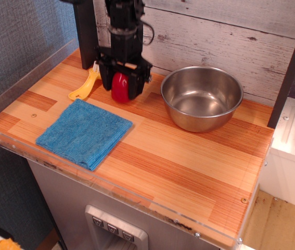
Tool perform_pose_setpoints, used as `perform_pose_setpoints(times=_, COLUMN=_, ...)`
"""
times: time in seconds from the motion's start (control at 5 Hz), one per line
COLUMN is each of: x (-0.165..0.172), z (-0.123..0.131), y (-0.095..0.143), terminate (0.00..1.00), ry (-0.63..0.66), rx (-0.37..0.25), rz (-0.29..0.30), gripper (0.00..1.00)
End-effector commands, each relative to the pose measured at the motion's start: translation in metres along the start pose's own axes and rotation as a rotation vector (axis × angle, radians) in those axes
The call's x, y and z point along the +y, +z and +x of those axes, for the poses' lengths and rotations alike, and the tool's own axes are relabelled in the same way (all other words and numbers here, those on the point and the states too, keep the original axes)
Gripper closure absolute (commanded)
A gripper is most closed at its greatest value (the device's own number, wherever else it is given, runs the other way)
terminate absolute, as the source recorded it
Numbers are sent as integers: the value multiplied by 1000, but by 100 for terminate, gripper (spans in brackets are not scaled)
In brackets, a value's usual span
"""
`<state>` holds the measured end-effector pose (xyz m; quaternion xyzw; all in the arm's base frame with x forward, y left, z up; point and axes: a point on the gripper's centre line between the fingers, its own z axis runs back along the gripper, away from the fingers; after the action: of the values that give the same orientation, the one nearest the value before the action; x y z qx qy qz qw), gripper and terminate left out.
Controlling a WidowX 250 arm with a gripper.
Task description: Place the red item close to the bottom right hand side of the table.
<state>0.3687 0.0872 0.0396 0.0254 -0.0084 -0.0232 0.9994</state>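
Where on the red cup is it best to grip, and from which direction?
Grip the red item across its rounded sides, coming from straight above, as the gripper does now: it is a small upright dome, and the jaws flank it on both sides.

Lab mock kitchen, acrylic-rimmed table [189, 172], steel bowl [202, 97]

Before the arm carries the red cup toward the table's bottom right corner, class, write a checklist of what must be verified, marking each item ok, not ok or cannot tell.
1. Hand closed on the small glossy red dome-shaped cup: ok, fingers flank it on both sides.
2. Cup lifted off the striped wooden table: cannot tell.
3. Bottom right area of the table bare: ok.
4. Round steel bowl beside the direct path: not ok, it sits just right of the cup.
5. Folded blue cloth away from the route: ok, it lies to the left.
6. Yellow brush free of the hand: ok.
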Motion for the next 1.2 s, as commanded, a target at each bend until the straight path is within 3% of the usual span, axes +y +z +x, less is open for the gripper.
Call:
perform_pose_setpoints(times=0.0, x=-47, z=-30, y=88, terminate=0, ry=-10, rx=-176, rz=56, gripper=100)
perform_pose_setpoints(times=0.4, x=-130, z=-58, y=70, terminate=0, ry=-172, rx=-123, rz=8, gripper=100)
perform_pose_setpoints(times=1.0, x=-175, z=-91, y=24, terminate=0, ry=-53, rx=-74, rz=-58, gripper=100)
